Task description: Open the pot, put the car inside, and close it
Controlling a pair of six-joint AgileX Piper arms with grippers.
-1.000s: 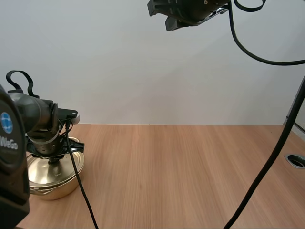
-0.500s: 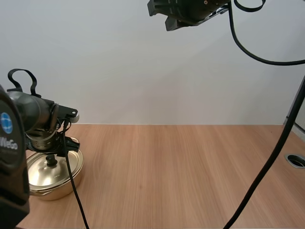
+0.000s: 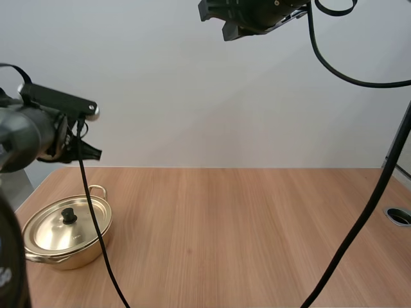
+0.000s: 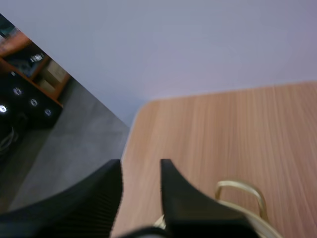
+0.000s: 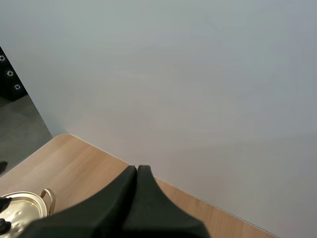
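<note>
Gold pot (image 3: 72,255), lid (image 3: 51,232) on, by left edge of bench (image 3: 257,231). L gripper (image 4: 141,166) up over it, spread, empty. R gripper (image 5: 137,169) pressed together.

A wooden table (image 3: 244,224) fills the lower half of the high view. A gold pot (image 3: 76,255) stands at its lower left, its lid (image 3: 54,232) on. A round cable port (image 3: 399,215) sits at the right edge.

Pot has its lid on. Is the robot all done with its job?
Nearly or fully done, it seems. The lid sits closed on the pot; whether the car is inside is hidden. Nothing is in hand: the left gripper hovers open above the pot, the right gripper is shut on nothing. Likely nothing is left.
</note>
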